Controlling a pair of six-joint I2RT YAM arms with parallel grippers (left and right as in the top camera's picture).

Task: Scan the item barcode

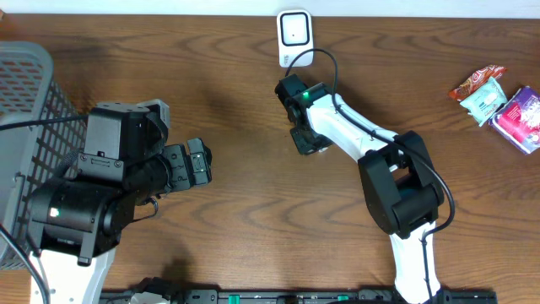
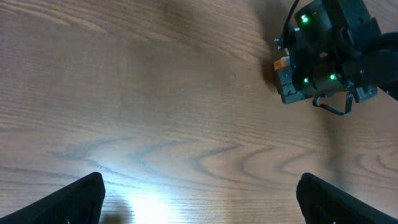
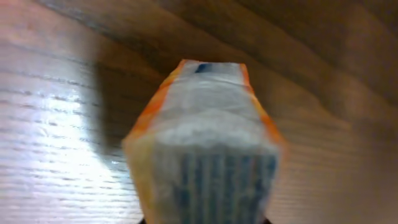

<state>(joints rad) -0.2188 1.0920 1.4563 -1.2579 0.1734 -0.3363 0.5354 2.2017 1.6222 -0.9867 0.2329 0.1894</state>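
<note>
In the right wrist view, a white packet with orange edges fills the frame close up, its blue barcode stripes facing the camera. My right gripper is shut on this item just above the wooden table. In the left wrist view only an orange corner of the item shows beside the right gripper. A white scanner stands at the table's far edge, a short way beyond the right gripper. My left gripper hangs open over bare wood to the left, its fingertips wide apart with nothing between them.
A grey mesh basket stands at the left edge behind the left arm. At the far right lie an orange and teal snack packet and a pink packet. A black cable loops over the right arm.
</note>
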